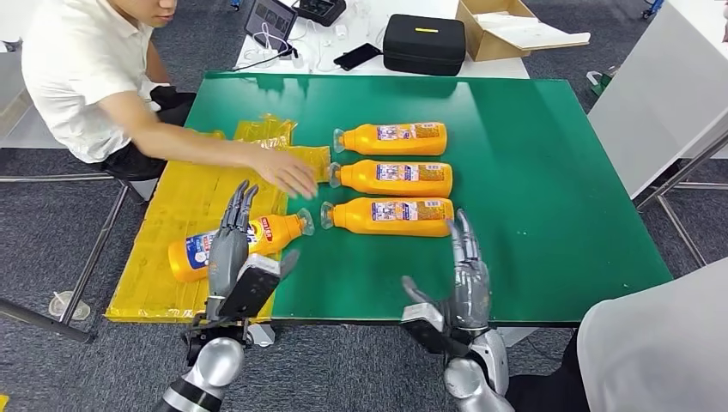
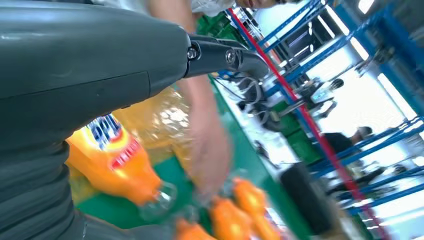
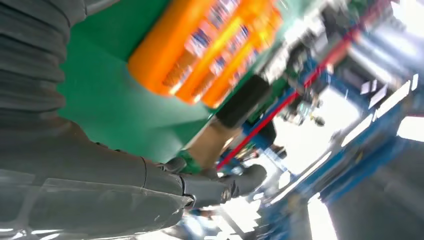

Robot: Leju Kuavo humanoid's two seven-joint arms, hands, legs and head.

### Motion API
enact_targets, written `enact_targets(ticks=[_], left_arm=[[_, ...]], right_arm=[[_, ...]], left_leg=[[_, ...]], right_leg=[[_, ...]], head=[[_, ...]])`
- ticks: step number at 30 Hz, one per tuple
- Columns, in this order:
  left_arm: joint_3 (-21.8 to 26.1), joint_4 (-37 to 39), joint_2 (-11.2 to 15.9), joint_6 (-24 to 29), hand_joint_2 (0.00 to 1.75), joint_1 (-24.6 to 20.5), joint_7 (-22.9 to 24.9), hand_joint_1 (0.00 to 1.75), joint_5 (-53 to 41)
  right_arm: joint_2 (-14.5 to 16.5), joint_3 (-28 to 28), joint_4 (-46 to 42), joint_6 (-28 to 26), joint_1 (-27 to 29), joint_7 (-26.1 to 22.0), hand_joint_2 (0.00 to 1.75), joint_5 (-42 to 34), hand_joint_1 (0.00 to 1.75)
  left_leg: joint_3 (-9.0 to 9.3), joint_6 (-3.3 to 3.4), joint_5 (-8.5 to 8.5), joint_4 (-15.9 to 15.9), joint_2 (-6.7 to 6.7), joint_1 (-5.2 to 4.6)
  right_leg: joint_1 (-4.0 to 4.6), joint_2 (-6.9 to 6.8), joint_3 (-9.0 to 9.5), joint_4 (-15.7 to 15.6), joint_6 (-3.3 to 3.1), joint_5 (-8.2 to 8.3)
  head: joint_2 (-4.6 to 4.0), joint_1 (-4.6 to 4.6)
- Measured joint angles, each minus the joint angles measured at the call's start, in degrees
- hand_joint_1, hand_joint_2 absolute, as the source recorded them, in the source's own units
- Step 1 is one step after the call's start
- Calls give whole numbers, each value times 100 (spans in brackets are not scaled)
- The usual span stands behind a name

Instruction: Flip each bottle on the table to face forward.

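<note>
Currently, my left robot hand [image 1: 230, 249] is hovering, fingers apart and holding nothing, over the front-label orange bottle [image 1: 242, 245] on yellow plastic sheeting [image 1: 172, 249]; three bottles [image 1: 391, 176] lying back-label up on the tabletop [image 1: 549, 197]; right robot hand [image 1: 468, 279] idling, likewise spread; a person's hand [image 1: 288, 172] reaching in.

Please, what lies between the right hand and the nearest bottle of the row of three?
Nothing: in the head view only bare green table separates the right hand from the nearest bottle; its fingertips stop just short of it.

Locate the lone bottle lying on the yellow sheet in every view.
Head view: lone bottle lower left, partly behind the left hand.
Left wrist view: large and blurred, beside the grey cover.
Right wrist view: not in it.
Shared landmark: the green table.
</note>
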Motion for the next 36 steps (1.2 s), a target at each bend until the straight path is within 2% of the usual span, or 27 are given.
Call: enact_targets(ticks=[7, 11, 15, 22, 27, 36], left_arm=[[-162, -418, -168, 57, 175, 258, -140, 0, 559], [-284, -604, -278, -44, 175, 463, -269, 0, 1647], [-572, -642, -287, 33, 175, 593, -295, 0, 2199], [-846, -640, -272, 98, 175, 627, -315, 0, 2449], [-915, -645, -271, 136, 175, 624, -316, 0, 2501], [-1032, -638, -273, 80, 175, 516, -314, 0, 2531]], right_arm=[[-194, -9, 552, -21, -258, 132, 175, 306, 0], [-337, 0, 690, 6, -366, 590, 175, 765, 0], [-552, 59, 882, 151, -562, 899, 175, 1134, 0], [-818, 248, 1204, 377, -858, 1325, 175, 1546, 0], [-977, 372, 1452, 863, -1120, 1819, 175, 1666, 0], [-1119, 506, 2317, 1591, -1808, 2202, 175, 1574, 0]], left_leg=[[-2, 1, -1, 0, 0, 1], [-3, 0, -1, 0, 0, 2], [-5, 1, -1, 0, 0, -1], [-4, 2, 0, 0, 0, -1], [-4, 2, 0, 0, 1, 0], [-5, 6, 4, 1, 1, -2]], right_leg=[[2, -4, -1, 0, 0, 0], [3, -4, -1, 0, 0, -1], [0, -4, -1, 0, 0, 0], [0, -4, -1, 0, 1, 1], [1, -4, -1, 0, 1, 1], [0, -4, -1, 0, 2, 4]], head=[[0, -1], [0, 0], [0, 0], [0, -2], [1, -1], [0, -2]])
